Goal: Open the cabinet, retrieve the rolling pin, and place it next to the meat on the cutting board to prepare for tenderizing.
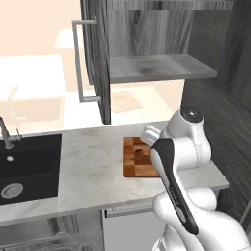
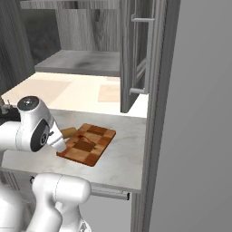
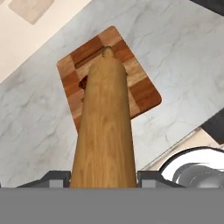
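My gripper (image 3: 105, 178) is shut on the rolling pin (image 3: 105, 131), an orange-brown wooden cylinder that points away from the hand, over the counter. Beneath its far end lies the checkered cutting board (image 3: 144, 94) (image 1: 133, 166) (image 2: 97, 147). The meat (image 3: 83, 82) (image 1: 140, 152) is a small reddish-brown lump on the board, partly hidden by the pin. In the right base view one end of the rolling pin (image 2: 69, 132) sticks out past my arm at the board's left edge. The cabinet (image 1: 157, 67) above stands open, its door (image 1: 95, 59) swung out.
A black sink (image 1: 29, 166) with a faucet (image 1: 6, 132) is set into the marble counter (image 1: 88, 166) on the left. A pale reflection of the cutting board (image 1: 125, 101) shows in the shiny wall behind the counter. A tall grey panel (image 2: 195, 113) walls off the right side.
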